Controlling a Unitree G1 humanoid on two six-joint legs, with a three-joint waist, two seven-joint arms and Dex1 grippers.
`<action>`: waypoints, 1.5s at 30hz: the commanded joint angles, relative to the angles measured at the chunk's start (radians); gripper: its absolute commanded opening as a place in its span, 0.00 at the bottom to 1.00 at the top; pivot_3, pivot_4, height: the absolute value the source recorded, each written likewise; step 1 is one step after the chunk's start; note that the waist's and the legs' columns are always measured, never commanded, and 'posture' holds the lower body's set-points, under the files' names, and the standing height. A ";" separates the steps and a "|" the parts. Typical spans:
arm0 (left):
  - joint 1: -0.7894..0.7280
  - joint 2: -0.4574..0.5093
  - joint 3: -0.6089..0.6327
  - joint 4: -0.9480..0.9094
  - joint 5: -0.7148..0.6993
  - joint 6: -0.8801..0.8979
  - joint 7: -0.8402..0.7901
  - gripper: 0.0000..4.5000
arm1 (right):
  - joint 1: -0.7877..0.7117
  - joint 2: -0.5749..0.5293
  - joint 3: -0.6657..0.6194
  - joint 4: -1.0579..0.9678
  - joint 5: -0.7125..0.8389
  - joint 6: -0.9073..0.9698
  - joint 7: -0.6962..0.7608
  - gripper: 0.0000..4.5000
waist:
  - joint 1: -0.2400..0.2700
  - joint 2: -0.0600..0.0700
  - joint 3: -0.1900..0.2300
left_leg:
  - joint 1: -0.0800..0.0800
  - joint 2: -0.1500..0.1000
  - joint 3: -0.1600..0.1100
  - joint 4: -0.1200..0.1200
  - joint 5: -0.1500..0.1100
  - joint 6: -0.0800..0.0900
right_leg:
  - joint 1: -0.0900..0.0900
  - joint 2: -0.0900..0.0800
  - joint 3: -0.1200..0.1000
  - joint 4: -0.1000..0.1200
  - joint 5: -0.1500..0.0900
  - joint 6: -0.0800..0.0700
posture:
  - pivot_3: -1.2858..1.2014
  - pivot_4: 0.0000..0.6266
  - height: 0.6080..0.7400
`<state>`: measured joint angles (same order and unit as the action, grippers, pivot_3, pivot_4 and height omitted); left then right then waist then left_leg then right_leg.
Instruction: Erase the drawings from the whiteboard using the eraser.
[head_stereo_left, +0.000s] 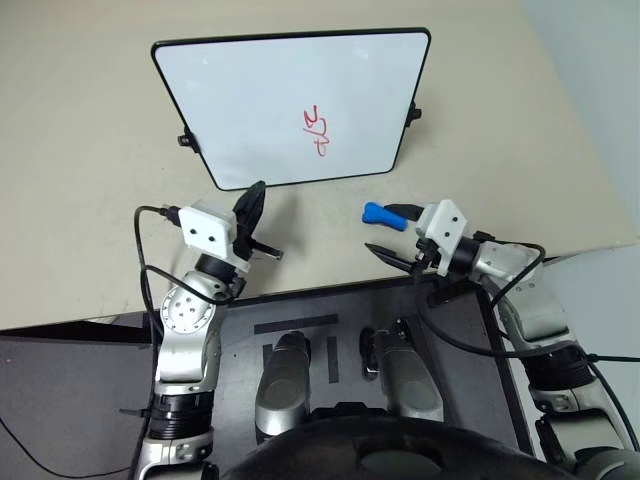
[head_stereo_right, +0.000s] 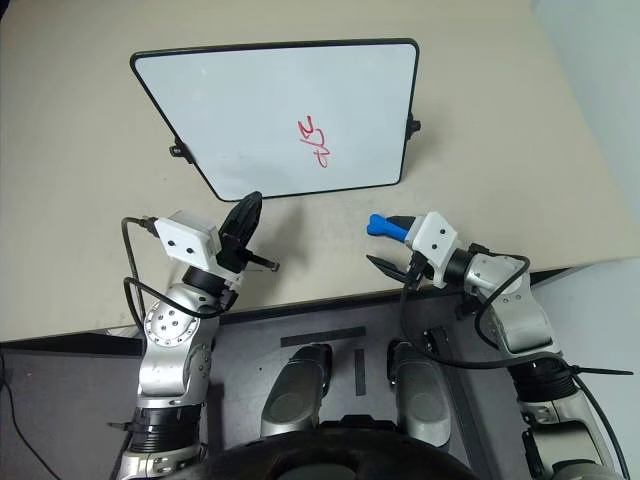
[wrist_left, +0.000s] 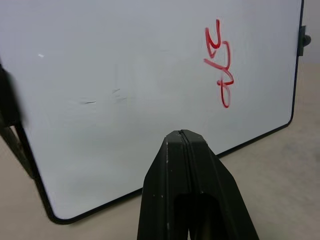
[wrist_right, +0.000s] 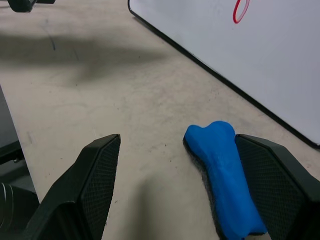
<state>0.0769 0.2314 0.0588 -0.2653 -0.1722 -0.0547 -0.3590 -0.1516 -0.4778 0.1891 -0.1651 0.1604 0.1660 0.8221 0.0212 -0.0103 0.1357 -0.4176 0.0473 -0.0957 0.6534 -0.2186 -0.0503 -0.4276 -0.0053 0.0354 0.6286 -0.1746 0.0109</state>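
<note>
Logging what I saw from the remote station, item by item. Whiteboard (head_stereo_left: 250, 100): stood propped up on the beige table (head_stereo_left: 80, 150), black-framed, ahead of both arms. Drawings (head_stereo_left: 316, 131): red zigzag scribble, on the board's right half, toward its near edge. Eraser (wrist_right: 225, 175): blue, bone-shaped, lying on the table just off the board's near right corner, apart from the frame. Right gripper (wrist_right: 195, 175): fingers spread wide; I found the eraser between them, lying close against the inner face of one finger (wrist_right: 272, 175), with bare table separating it from the other finger (wrist_right: 95, 175). I could not tell whether that finger actually touched it. Left gripper (wrist_left: 185, 145): fingers pressed together, nothing between them, tip hovering near the board's near edge, pointing toward the white surface, well apart from the scribble.
</note>
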 joint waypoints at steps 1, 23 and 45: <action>-0.012 -0.006 -0.006 -0.028 -0.001 0.005 0.013 0.00 | -0.022 -0.004 0.004 0.019 0.002 -0.014 0.018 0.86 | 0.000 0.000 0.000 | 0.000 0.000 0.000 0.000 0.000 0.000 | 0.000 0.000 0.000 0.000 0.000 0.000 | 0.52 0.24 1.00; -0.059 -0.011 -0.009 -0.045 0.000 0.043 0.036 0.00 | -0.095 0.009 0.004 0.154 -0.077 -0.109 -0.040 0.01 | 0.000 0.000 0.000 | 0.002 0.000 0.000 0.000 0.000 0.000 | 0.001 0.000 0.000 0.000 0.002 -0.003 | 0.52 0.24 1.00; -0.059 -0.027 -0.016 0.064 0.011 -0.070 0.032 0.00 | -0.558 0.080 0.211 0.599 -0.477 -0.758 -0.202 0.01 | 0.002 0.000 0.000 | 0.001 0.001 -0.002 0.000 0.000 0.000 | -0.002 -0.002 -0.001 0.001 0.004 -0.006 | 0.52 0.24 1.00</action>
<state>0.0208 0.2078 0.0394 -0.1943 -0.1641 -0.0893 -0.3251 -0.6692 -0.4008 0.3925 0.3680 -0.2549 -0.5031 0.6944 0.0228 -0.0101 0.1358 -0.4170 0.0486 -0.0972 0.6536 -0.2190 -0.0501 -0.4306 -0.0070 0.0345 0.6302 -0.1699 0.0043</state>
